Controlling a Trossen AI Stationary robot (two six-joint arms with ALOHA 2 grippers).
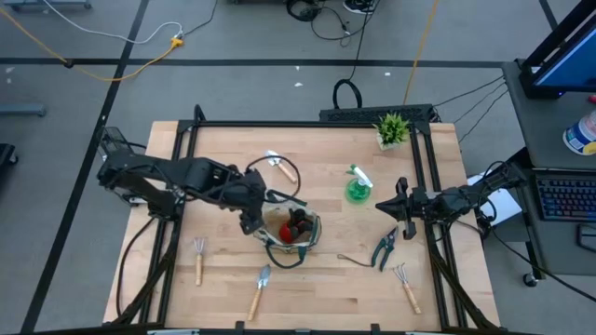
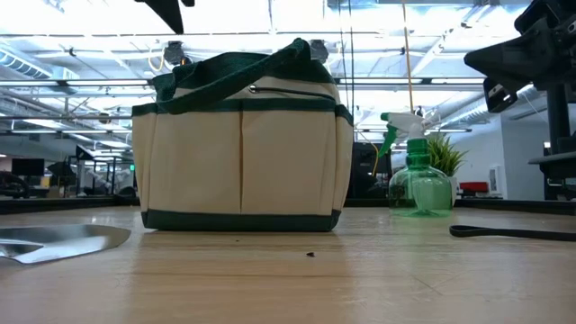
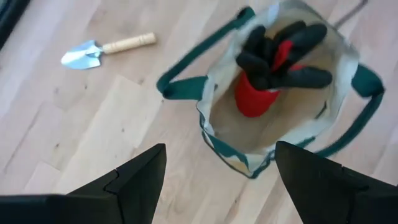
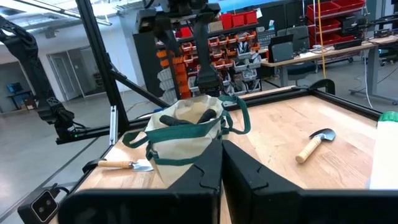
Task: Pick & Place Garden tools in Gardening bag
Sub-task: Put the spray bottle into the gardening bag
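Grey floor (image 1: 84,88) with yellow cable (image 1: 121,70); bright ceiling lights (image 2: 72,18); shelves of red bins (image 4: 249,31); desk with keyboard (image 1: 568,197).

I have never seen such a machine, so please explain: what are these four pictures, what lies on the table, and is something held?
Two robot arms work at a wooden table. One picture looks down from above, one looks level across the table, and two come from cameras on the wrists. The left gripper is open over the bag, where a red-and-black item lies. The right gripper waits shut, holding nothing. Trowels, fork-rakes, shears, a spray bottle and a plant lie around.
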